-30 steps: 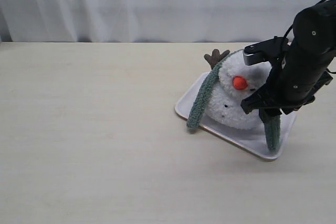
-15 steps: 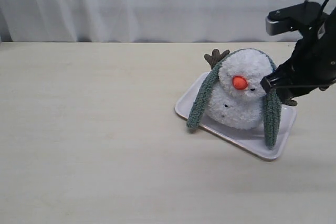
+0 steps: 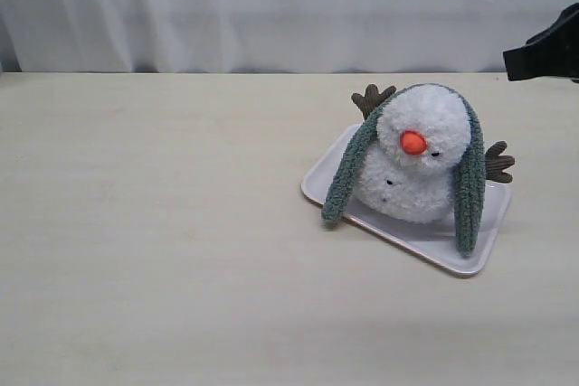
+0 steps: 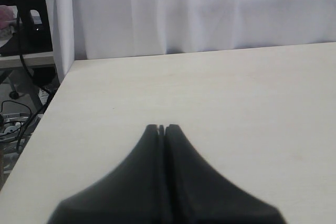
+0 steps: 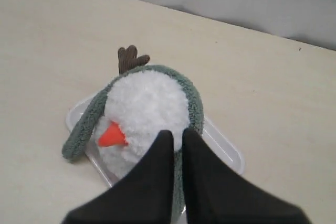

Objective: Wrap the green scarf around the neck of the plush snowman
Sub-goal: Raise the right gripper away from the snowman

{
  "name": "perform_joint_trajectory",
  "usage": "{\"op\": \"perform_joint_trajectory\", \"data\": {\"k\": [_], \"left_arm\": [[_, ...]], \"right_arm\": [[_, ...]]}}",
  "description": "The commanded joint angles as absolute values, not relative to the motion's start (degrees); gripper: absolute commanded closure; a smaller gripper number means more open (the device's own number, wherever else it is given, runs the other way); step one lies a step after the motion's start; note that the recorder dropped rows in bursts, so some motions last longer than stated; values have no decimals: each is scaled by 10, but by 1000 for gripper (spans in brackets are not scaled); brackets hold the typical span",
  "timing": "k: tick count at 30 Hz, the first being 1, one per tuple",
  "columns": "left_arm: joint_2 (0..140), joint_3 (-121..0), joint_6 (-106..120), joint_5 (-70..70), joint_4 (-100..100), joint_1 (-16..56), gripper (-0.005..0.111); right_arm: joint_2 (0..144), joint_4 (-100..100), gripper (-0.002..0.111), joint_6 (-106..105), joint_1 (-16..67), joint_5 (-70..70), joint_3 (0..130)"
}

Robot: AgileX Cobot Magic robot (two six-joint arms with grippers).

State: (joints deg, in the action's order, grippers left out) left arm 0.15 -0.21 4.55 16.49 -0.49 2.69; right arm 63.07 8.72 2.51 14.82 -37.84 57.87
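The plush snowman point(image 3: 416, 169) sits on a white tray point(image 3: 452, 255), orange nose facing the exterior camera. The green scarf point(image 3: 348, 174) lies over the top of its head. One end hangs down each side, and the right end point(image 3: 469, 192) reaches the tray. In the right wrist view the snowman point(image 5: 149, 103) and scarf point(image 5: 86, 121) lie below my right gripper point(image 5: 177, 136), which is shut, empty and raised clear of them. My left gripper point(image 4: 162, 127) is shut over bare table, holding nothing. Only a dark part of the right arm point(image 3: 547, 51) shows in the exterior view.
Brown twig arms point(image 3: 373, 98) stick out at the snowman's back left and right. A white curtain point(image 3: 271, 6) hangs behind the light wooden table point(image 3: 154, 223). Past the table's edge in the left wrist view are cables and a dark stand point(image 4: 23, 19).
My right arm has pulled back from the snowman's right side, up and toward the right edge. Its gripper has closed. The scarf's right end now hangs free.
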Motion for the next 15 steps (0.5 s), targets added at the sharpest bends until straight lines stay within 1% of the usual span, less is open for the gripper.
{"op": "perform_joint_trajectory", "data": {"k": [1,5,11,15], "left_arm": [[0,0,42,159,-6,27,107],[0,0,42,159,-6,27,107],[0,0,42,159,-6,27,107],[0,0,42,159,-6,27,107]], "right_arm": [[640,103,104,64,127,-380,565],[694,47,104,33,77,-384,573],[775,-221,104,-213,-4,-404,591],[811,-334,104,-320,-35,-421,609]]}}
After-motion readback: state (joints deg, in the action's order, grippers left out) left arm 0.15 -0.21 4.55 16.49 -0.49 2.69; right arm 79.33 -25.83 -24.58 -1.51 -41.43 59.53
